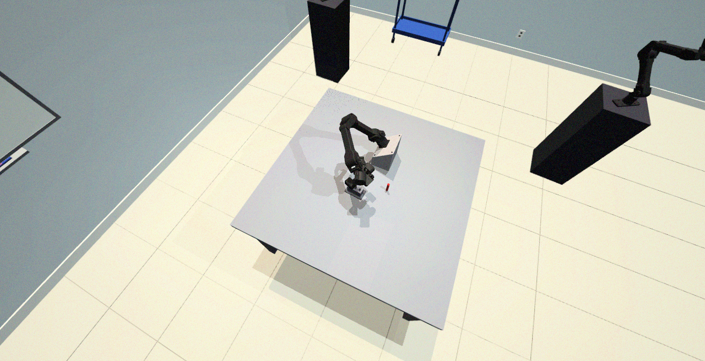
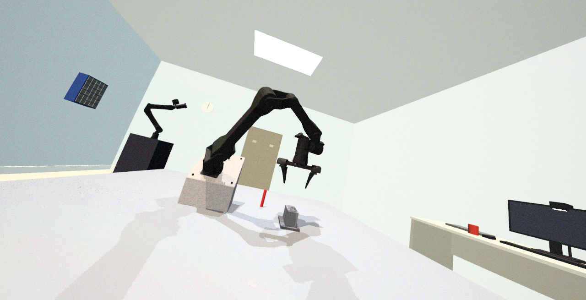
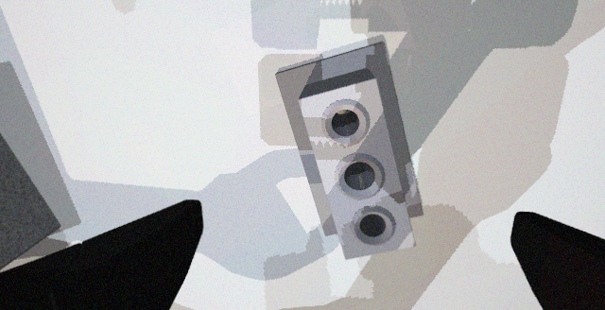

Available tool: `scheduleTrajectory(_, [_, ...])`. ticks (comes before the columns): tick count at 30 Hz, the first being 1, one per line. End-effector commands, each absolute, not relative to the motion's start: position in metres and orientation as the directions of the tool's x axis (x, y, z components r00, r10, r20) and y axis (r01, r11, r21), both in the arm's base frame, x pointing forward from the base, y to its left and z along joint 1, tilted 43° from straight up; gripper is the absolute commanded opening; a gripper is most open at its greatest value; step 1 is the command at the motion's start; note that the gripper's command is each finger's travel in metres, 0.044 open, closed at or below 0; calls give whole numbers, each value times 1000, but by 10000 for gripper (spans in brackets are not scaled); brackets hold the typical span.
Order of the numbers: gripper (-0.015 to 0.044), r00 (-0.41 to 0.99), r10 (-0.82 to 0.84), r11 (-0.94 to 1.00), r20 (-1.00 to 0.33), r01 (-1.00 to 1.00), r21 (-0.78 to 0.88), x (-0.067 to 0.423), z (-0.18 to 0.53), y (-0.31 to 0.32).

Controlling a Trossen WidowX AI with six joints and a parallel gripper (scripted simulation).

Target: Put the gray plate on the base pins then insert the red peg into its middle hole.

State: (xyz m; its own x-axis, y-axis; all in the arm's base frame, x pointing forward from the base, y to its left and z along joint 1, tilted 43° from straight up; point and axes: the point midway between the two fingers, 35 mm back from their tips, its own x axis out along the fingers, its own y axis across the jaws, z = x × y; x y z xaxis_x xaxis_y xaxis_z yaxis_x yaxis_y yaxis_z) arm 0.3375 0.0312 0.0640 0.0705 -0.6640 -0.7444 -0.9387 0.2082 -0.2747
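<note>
The gray plate is a thick block with three holes in its top. It sits over the wider, thin dark-gray base on the table. The middle hole looks dark and empty. The pins cannot be made out, and whether the plate lies fully flat is hard to tell. My gripper is wide open and empty, above the plate and clear of it. The red peg stands about upright on the table, apart from the plate, and is out of the wrist view.
My arm's slanted mount block stands on the gray-white table, behind the plate in the top view. Two other arms stand on black pedestals off the table. Arm shadows cross the tabletop.
</note>
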Motion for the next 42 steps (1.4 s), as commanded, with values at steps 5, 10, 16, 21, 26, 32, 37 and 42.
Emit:
scheduleTrajectory(5, [440,68,-651,603,-756,-560,-569,314,28,73])
scheduleTrajectory(10, [440,66,-648,738,-759,-194,-647,297,8,94])
scheduleTrajectory(16, [440,63,-650,754,-758,178,-632,277,-12,112])
scheduleTrajectory(21, [440,61,-653,706,-755,412,-577,264,-23,122])
scheduleTrajectory(26, [440,61,-657,615,-752,620,-487,250,-34,131])
scheduleTrajectory(32, [440,61,-662,454,-747,826,-335,236,-46,138])
scheduleTrajectory(37, [440,61,-664,406,-746,867,-290,233,-48,140])
scheduleTrajectory(42, [440,61,-664,406,-746,867,-290,233,-48,140])
